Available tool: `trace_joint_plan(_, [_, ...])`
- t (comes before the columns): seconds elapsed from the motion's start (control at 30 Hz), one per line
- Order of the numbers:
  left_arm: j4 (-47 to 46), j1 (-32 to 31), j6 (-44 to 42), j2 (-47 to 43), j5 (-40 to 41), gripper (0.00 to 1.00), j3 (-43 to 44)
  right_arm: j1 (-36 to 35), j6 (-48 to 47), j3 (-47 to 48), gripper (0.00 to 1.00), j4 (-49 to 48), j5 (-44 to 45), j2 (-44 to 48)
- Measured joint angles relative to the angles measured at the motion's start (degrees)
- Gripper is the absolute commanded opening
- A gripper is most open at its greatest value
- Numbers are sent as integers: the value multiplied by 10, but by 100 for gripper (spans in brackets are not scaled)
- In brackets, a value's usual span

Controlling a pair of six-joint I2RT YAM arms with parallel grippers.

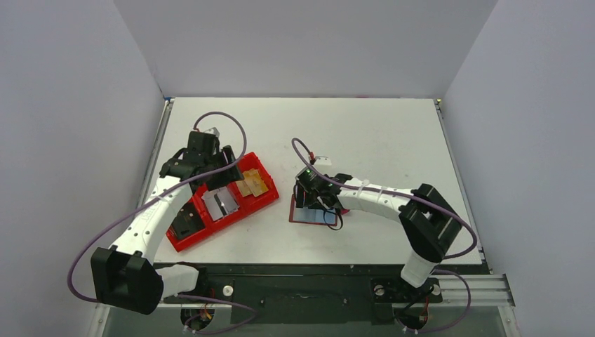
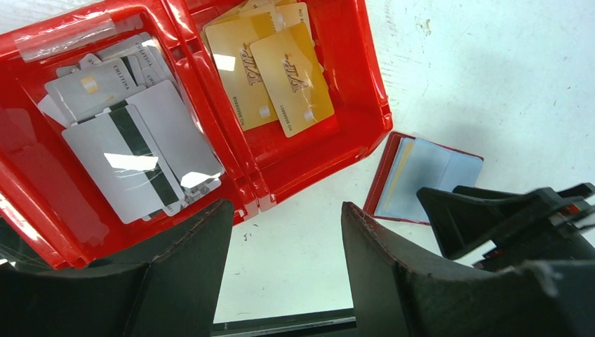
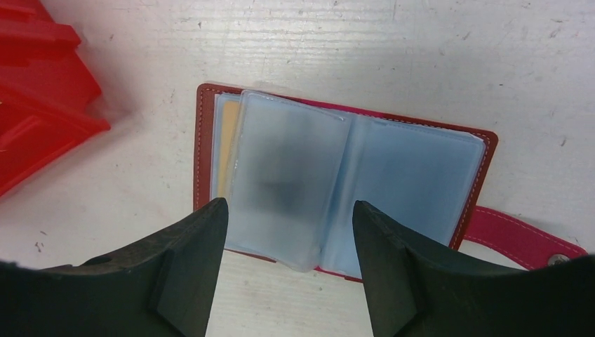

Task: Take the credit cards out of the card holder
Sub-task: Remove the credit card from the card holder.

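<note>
Right tool hangs over the opened card holder, jaws apart and gripping nothing, the clear blue-grey sleeves showing between them. The holder lies flat on the white tabletop at mid-frame in the overhead view, just right of the red tray, its strap tab pointing lower right in the right wrist view. Several gold credit cards lie in the tray's end compartment; a tan card edge shows inside the holder's left-hand pockets, so the emptying looks part done. Left tool hovers high over the tray's far side, jaws apart and empty. Next, by appearances, comes a descent onto the sleeves and a fine pinch on that thin edge, likely with the holder steadied against sliding.
</note>
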State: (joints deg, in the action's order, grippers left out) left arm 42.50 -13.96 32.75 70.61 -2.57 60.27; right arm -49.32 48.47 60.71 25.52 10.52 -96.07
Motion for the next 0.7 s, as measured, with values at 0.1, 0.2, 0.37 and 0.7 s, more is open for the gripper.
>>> trace_joint_plan(0.1, [-4,0,-1,0,-10,56,0,-5,2,12,62,2,6,-21])
trace_joint_plan(0.2, [-9,0,-1,0,-17,56,0,-7,3,23,61,3,11,-38])
trace_joint_plan(0.37, [-14,-1,-2,0,-26,56,0,-11,3,35,61,12,19,-59])
trace_joint_plan(0.7, [-24,-14,1,1,-34,56,0,-22,0,61,53,23,35,-90])
